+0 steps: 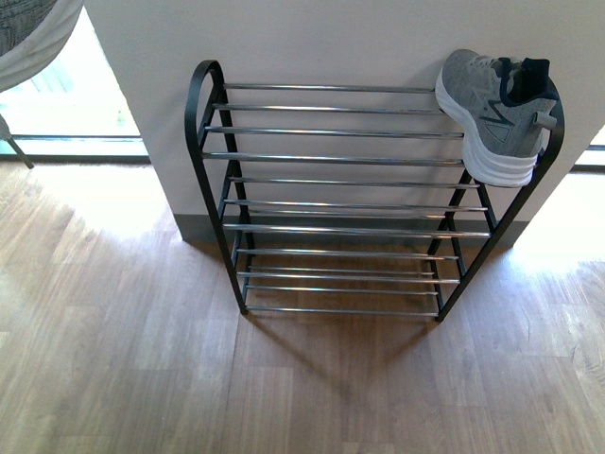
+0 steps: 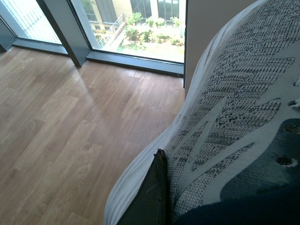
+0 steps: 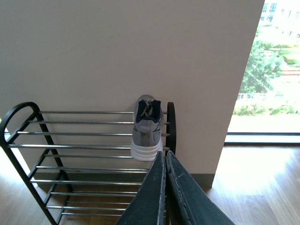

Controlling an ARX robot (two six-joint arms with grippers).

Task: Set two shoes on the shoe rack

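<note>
Sneaker (image 1: 496, 113) crosses shoe rack's (image 1: 331, 159) top right end, toe to wall. Your left wrist view alone shows left fingers (image 2: 152, 197) grasping second sneaker (image 2: 234, 117); right fingers (image 3: 157, 187) clenched.

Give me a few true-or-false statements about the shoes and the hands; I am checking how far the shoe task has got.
1. A grey sneaker rests on the top tier of the shoe rack, at its right end in the front view. True.
2. The right hand is carrying a sneaker. False: it is shut with nothing in it, and it points toward the rack.
3. A pair of blue slippers sits on the lowest tier. False: the grey sneaker is the only shoe on the rack.
4. A second sneaker is held in the left hand, above the wooden floor. True.
</note>
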